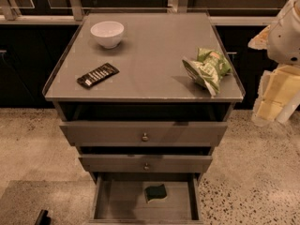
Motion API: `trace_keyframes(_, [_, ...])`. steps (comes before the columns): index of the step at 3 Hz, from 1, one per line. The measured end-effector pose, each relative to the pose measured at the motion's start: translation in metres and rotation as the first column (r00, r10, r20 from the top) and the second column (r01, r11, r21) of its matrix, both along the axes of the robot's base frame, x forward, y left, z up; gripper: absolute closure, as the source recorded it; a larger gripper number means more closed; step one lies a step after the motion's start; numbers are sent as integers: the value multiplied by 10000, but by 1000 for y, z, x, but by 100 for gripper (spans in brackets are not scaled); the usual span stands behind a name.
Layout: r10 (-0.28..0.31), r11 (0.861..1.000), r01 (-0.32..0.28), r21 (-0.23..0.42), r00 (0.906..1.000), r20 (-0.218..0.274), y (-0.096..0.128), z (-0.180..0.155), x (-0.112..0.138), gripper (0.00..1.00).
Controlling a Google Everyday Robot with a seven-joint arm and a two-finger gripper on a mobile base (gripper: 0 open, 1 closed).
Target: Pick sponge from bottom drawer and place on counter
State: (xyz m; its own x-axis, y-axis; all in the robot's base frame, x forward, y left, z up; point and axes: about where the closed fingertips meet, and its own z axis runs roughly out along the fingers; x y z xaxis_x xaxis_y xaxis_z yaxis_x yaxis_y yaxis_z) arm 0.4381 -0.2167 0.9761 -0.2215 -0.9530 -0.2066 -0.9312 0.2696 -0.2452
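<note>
The sponge [155,192], dark green with a yellow edge, lies flat on the floor of the open bottom drawer [117,205], right of its middle. The two upper drawers [144,134] are pulled out slightly. The counter [150,55] is the grey glossy cabinet top above them. My arm [286,32] comes in at the right edge of the view. My gripper [269,109] hangs beside the counter's right front corner, well above and to the right of the sponge, touching nothing.
On the counter are a white bowl [107,33] at the back left, a black candy-bar wrapper [97,75] at the front left and a light green snack bag [206,68] at the right. Speckled floor surrounds the cabinet. A dark object [42,217] sits at the bottom left.
</note>
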Motion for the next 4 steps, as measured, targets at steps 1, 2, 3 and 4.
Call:
trace_keyframes(1, [0,10000,0,2,10000,2,0,0,0,0])
trace_keyframes(2, [45,9997,-52,231,9996,281,3,-8,-2,0])
trace_keyframes(3, [395,9950,-440,893,9979,521,13,-43,-17,0])
trace_keyframes(4, [436,9816,-474,1848,9987,245,7,-130,-26,0])
